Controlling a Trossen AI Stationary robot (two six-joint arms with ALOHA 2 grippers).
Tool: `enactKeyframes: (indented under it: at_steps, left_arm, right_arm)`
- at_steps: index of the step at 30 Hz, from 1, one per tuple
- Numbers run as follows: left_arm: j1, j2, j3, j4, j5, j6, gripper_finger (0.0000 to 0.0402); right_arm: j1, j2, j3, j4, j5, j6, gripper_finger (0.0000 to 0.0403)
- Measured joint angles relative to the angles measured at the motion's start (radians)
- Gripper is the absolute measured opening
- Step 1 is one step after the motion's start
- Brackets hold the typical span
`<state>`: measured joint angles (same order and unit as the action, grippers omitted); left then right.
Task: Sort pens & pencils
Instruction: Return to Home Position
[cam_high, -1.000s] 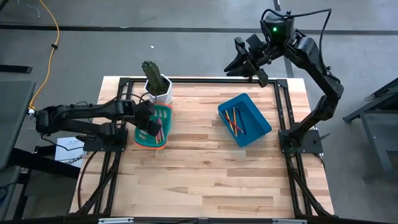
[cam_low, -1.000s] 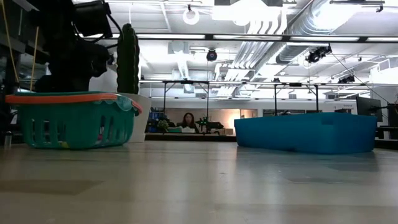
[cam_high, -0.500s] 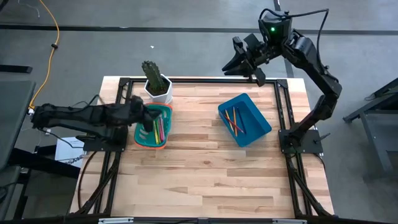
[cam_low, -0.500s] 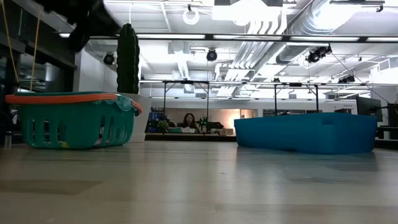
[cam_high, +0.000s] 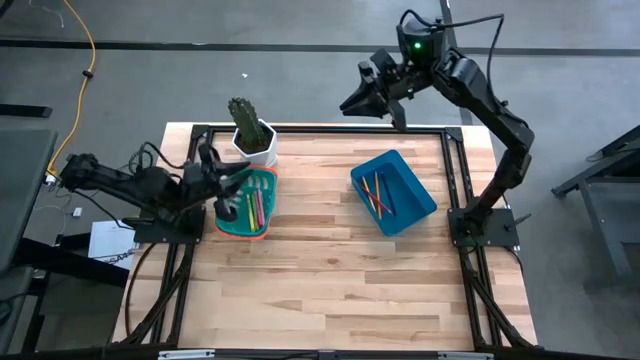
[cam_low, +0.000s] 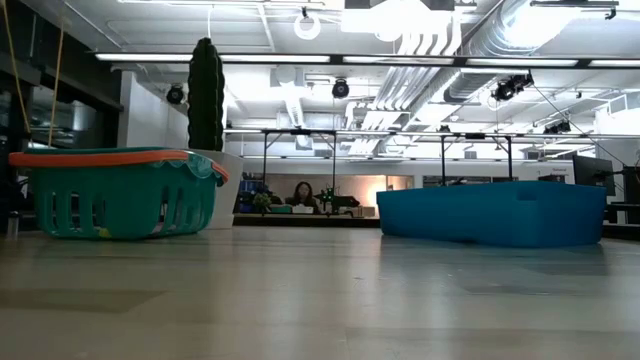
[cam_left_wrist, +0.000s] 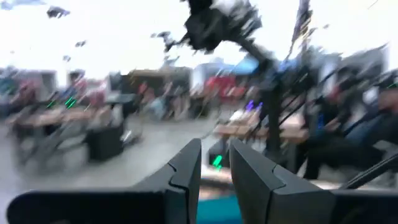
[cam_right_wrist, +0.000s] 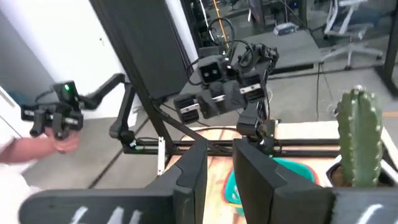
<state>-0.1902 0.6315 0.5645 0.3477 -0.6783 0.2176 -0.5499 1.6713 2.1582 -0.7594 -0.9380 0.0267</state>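
The pens (cam_high: 253, 206), pink, yellow and green, lie together in the green basket (cam_high: 224, 228). The pencils (cam_high: 377, 194) lie in the blue bin (cam_high: 420, 208), and no loose stick shows on the table (cam_high: 330, 280).

A second ago the left gripper (cam_high: 220, 175) hung right over the basket and hid part of it. It has now risen well above it and turned. It has also left the low view, where the basket stands uncovered. Its fingers stand a little apart with nothing between them, so the last pen has been let go.

The right gripper (cam_high: 368, 100) waits raised beyond the table's far edge and has swung slightly leftward. Its fingers are likewise a little apart and empty.

The sorting looks finished. Only the arms' return to rest seems to remain.
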Motion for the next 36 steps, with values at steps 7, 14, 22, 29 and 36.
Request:
enactKeyframes:
  at_steps: [7,14,22,29,36]
  left_arm:
    - [0.0,-0.004,-0.201,0.489,0.245,0.118,0.0072]
    - [0.0,-0.044,-0.356,0.752,0.439,0.129,0.0072]
    - [0.0,-0.162,-0.479,0.782,0.447,0.114,0.0072]
    - [0.0,-0.222,-0.546,0.764,0.474,0.099,0.0072]
    - [0.0,-0.283,-0.556,0.707,0.476,0.099,0.0072]
  right_arm:
    - [0.0,0.034,0.0,0.027,0.005,0.104,0.0068]
    - [0.0,0.043,0.0,0.027,0.072,0.157,0.0068]
    - [0.003,0.043,0.0,0.048,0.119,0.23,0.0068]
    - [0.023,0.043,0.0,0.097,0.152,0.265,0.0068]
    - [0.028,0.043,0.0,0.102,0.181,0.296,0.0068]
